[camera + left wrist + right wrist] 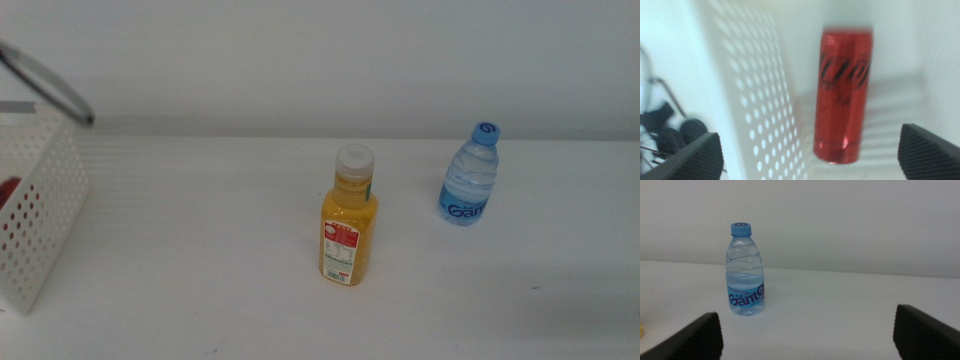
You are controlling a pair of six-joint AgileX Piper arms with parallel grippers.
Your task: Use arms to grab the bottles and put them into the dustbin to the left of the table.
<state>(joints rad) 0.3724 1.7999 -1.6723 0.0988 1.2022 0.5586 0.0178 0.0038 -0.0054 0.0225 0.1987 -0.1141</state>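
Red soda can (842,97): lying inside the perforated white dustbin (35,215), below the left gripper (810,155), fingers spread, empty. Yellow juice bottle (349,220) and water bottle (745,270): upright on the worktop (200,260). The water bottle stands ahead of the right gripper (807,335), fingers spread; that arm is likely nearer.

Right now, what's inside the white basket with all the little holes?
A slim red soda can lies inside the white perforated plastic basket. The open left gripper hovers above. The basket's other corners are out of view.
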